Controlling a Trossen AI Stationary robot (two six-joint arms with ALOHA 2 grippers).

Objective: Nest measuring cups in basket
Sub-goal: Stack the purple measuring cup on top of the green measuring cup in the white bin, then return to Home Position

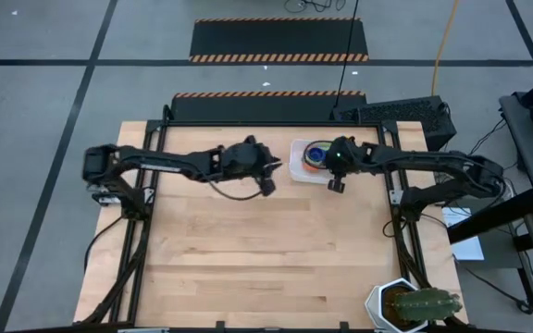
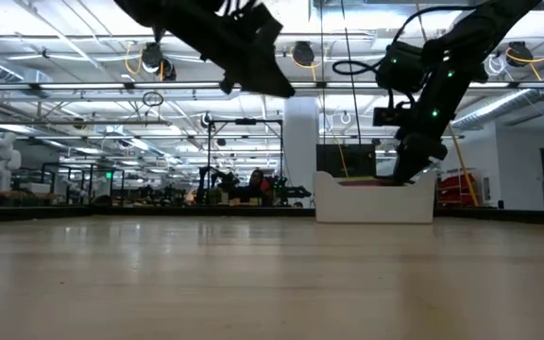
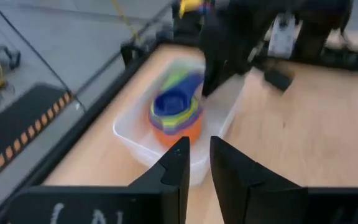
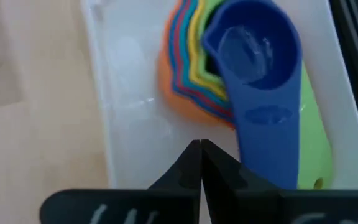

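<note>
A: Dark left gripper (image 1: 267, 184), at nine o'clock of the basket (image 1: 296, 168), fingers a narrow gap apart, holds nothing.

B: Nested measuring cups (image 4: 229, 68) sit in the basket, a blue one uppermost. At three o'clock, the right gripper (image 1: 336, 183) is pressed shut, empty. Nesting looks finished; retreat seems next.

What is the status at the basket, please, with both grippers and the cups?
Right gripper shut, empty, over the basket. Left gripper beside the basket, raised, empty, fingers slightly apart. Cups nested in the basket, blue on top. Nothing in the way.
</note>
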